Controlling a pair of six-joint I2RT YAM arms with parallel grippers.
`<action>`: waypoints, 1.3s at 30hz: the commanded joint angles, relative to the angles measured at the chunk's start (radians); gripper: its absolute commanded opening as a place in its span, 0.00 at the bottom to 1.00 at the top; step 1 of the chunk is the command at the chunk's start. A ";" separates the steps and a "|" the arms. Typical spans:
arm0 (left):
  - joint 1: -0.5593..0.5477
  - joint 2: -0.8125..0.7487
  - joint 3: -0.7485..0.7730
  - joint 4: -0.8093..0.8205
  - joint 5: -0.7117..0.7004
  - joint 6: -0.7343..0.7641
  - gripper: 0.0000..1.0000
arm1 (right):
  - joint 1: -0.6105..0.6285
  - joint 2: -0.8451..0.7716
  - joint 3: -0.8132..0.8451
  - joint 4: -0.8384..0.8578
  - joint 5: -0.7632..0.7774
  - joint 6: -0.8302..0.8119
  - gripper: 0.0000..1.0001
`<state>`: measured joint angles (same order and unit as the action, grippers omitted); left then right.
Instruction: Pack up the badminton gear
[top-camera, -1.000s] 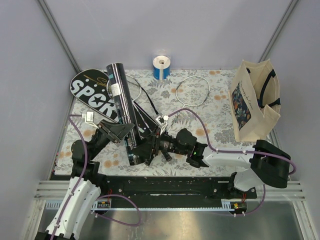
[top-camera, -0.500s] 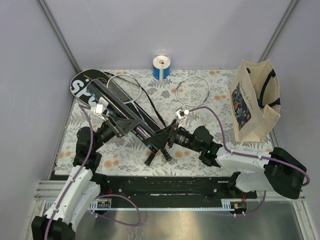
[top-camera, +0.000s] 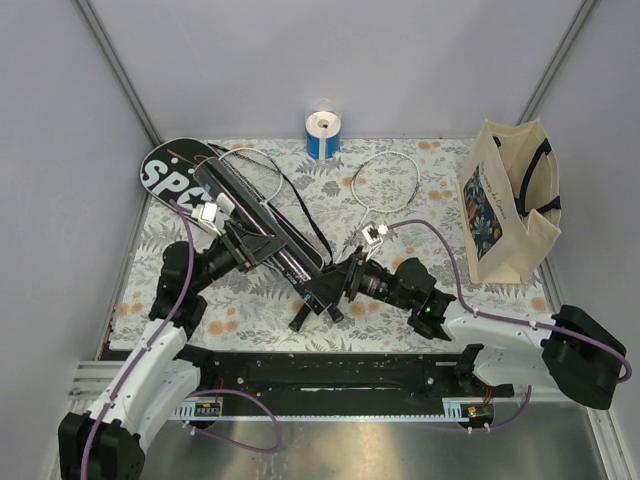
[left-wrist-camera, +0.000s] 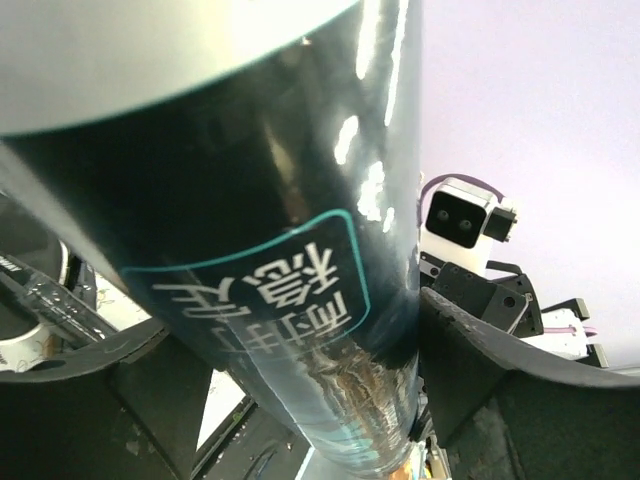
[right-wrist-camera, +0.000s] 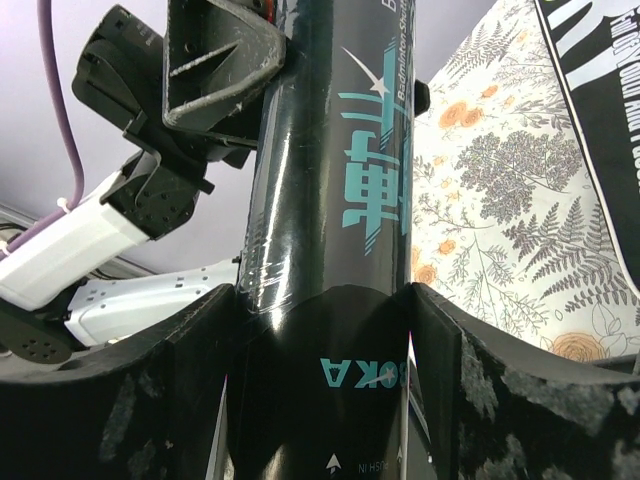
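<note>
Left gripper (top-camera: 248, 243): clamped on the black tube (top-camera: 290, 262) at about mid-length. In the left wrist view the tube fills the gap and the fingers (left-wrist-camera: 480, 350) lie against both of its sides.

Right gripper (top-camera: 330, 287): clamped on the same tube at its nearer end. In the right wrist view both fingers (right-wrist-camera: 150, 380) press its glossy wall, which carries teal lettering.

Black tube: spans between the two grippers on a slant. Its far end points to the far left corner of the tabletop (top-camera: 440, 190) and overlaps the racket cover (top-camera: 165, 178). Its near end is toward the middle of the near edge.

Racket cover: black with white "SP" lettering showing, flat in the far left corner, partly under the tube.

First racket (top-camera: 250, 178): white-framed head beside the cover, touching or just behind the tube. Which of the two cannot be told.

Second racket (top-camera: 385, 183): white hoop near the middle of the far edge, its shaft running toward the right gripper.

Blue-and-white roll (top-camera: 322, 135): upright at the far edge, apart from both rackets.

Tote bag (top-camera: 500, 210): cream with dark handles and a printed panel, standing open at the right edge.

Surface: floral cloth in grey and orange.

Room: pale grey walls on three sides, and a metal rail along the near edge carrying both arm bases.
</note>
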<state>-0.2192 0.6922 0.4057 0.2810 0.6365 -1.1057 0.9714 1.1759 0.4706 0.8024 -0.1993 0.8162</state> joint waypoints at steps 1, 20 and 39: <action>-0.041 0.033 0.091 0.040 -0.060 0.055 0.73 | -0.010 -0.076 -0.042 -0.026 0.043 0.009 0.47; -0.548 0.605 0.436 0.024 -0.471 0.110 0.28 | -0.010 -0.958 -0.006 -1.078 0.728 -0.092 0.99; -0.753 1.310 0.958 -0.104 -0.517 0.118 0.58 | -0.010 -1.015 0.109 -1.215 0.794 -0.160 0.99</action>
<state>-0.9630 1.9911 1.2816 0.1528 0.1135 -0.9966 0.9657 0.1493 0.5552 -0.4065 0.5419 0.6811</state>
